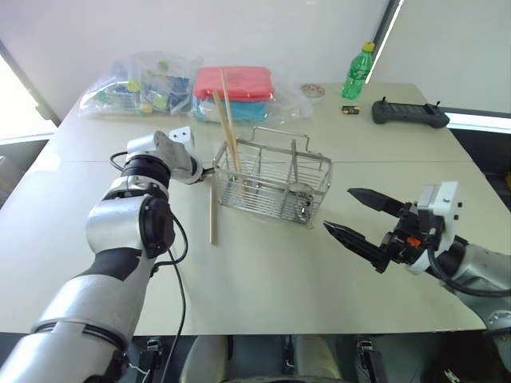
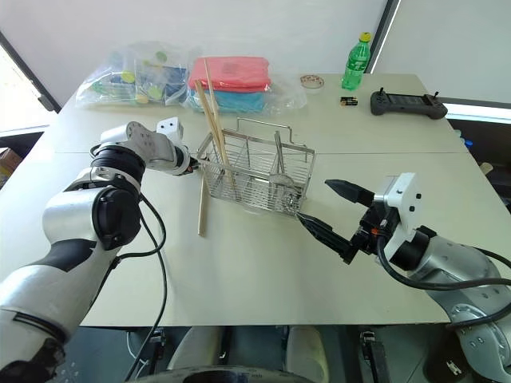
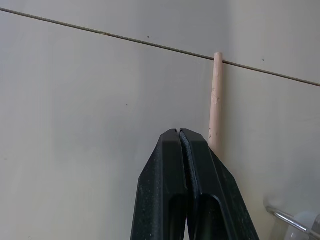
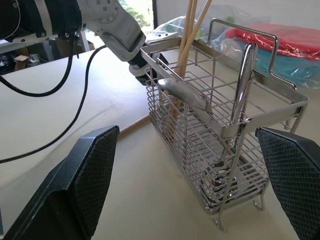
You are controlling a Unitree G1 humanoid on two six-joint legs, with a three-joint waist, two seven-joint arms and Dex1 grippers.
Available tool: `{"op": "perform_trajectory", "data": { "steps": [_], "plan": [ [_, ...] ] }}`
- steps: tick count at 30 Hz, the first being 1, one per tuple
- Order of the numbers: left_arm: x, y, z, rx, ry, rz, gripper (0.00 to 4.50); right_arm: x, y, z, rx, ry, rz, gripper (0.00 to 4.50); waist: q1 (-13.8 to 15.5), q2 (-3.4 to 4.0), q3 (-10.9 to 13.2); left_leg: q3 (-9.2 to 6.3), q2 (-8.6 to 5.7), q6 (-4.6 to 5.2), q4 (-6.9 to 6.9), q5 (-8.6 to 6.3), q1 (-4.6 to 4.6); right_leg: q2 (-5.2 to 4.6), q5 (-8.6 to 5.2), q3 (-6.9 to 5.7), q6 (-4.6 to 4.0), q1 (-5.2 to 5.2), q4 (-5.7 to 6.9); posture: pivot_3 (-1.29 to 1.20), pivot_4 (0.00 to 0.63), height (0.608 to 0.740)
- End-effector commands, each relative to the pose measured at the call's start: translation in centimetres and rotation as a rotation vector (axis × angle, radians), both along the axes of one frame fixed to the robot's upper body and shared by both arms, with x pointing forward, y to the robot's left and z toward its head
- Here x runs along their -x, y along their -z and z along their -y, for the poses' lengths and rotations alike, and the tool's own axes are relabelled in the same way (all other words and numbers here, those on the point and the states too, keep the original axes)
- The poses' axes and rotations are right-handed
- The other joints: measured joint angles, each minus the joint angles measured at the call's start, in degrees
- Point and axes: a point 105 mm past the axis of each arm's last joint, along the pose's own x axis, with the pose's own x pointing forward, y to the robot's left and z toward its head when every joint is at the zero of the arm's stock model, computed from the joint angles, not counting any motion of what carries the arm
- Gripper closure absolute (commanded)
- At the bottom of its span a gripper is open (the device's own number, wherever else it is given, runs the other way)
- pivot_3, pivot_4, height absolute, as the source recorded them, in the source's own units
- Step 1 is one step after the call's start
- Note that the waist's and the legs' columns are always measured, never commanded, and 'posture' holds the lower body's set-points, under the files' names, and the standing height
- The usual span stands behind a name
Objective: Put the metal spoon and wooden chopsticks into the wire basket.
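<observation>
Black left gripper (image 3: 179, 137) angled down, clamped empty beside chopstick (image 3: 216, 100).

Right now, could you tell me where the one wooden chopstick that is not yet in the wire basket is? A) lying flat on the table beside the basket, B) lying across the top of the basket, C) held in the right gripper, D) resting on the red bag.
A: one chopstick lies flat on the table beside the wire basket.
</observation>
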Motion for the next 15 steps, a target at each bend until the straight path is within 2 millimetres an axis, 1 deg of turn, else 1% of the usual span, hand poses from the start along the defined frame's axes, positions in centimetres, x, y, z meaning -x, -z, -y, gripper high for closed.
{"op": "perform_trajectory", "data": {
  "steps": [1, 6, 7, 9, 12, 13, 15],
  "plan": [
    [0.6, 1.0, 0.1, 0.012, 0.000, -0.048, 4.40, 0.3, -1.0, -0.2, -0.006, -0.010, 0.053, 0.00, 0.0, 0.00, 0.0, 0.00, 0.00, 0.00, 0.00, 0.00, 0.00, 0.00, 0.00, 0.00, 0.00, 0.00, 0.00, 0.00, 0.150, 0.692],
    [0.5, 0.9, -0.3, 0.003, -0.004, -0.040, 4.40, 0.0, -1.1, -0.3, -0.004, -0.022, 0.057, 0.00, -0.1, 0.00, 0.0, 0.00, 0.00, 0.00, -0.01, 0.00, 0.00, 0.00, 0.00, 0.00, 0.00, 0.00, 0.00, 0.00, 0.150, 0.692],
    [0.4, 0.7, -0.4, -0.006, -0.006, -0.032, 4.18, -0.1, -1.1, -0.4, -0.003, -0.024, 0.057, 0.00, 0.0, 0.00, 0.0, 0.00, 0.00, 0.00, -0.01, 0.00, 0.00, 0.00, 0.00, 0.00, 0.00, 0.00, 0.01, 0.00, 0.150, 0.692],
    [0.2, 0.1, -0.7, -0.022, -0.005, -0.015, 3.56, -0.1, -1.1, -0.4, 0.001, -0.030, 0.058, 0.00, -0.1, 0.00, 0.0, 0.00, 0.00, 0.00, -0.01, 0.00, 0.00, 0.00, 0.00, 0.00, 0.00, 0.00, 0.00, 0.00, 0.150, 0.692],
    [0.0, -1.0, -1.1, -0.034, -0.001, 0.004, 2.07, 0.0, -1.2, -0.3, 0.002, -0.034, 0.056, 0.00, -0.4, 0.00, 0.0, 0.01, 0.00, 0.00, -0.01, 0.00, 0.02, 0.00, 0.00, 0.00, 0.00, 0.00, 0.00, 0.00, 0.150, 0.692],
    [-0.1, -1.4, -1.2, -0.038, -0.001, 0.010, 1.67, -0.1, -1.2, -0.3, 0.002, -0.034, 0.056, 0.00, -0.6, 0.00, 0.0, 0.02, 0.01, 0.00, -0.02, 0.00, 0.02, 0.01, 0.00, 0.00, 0.00, -0.02, 0.01, 0.00, 0.150, 0.692],
    [-0.2, -2.1, -1.4, -0.043, 0.000, 0.022, 1.67, -0.1, -1.2, -0.2, 0.002, -0.033, 0.055, 0.00, -1.2, -0.01, 0.0, 0.01, 0.02, 0.00, -0.05, 0.00, 0.02, 0.02, 0.00, 0.00, 0.00, -0.05, 0.02, 0.00, 0.150, 0.692]
  ]
}}
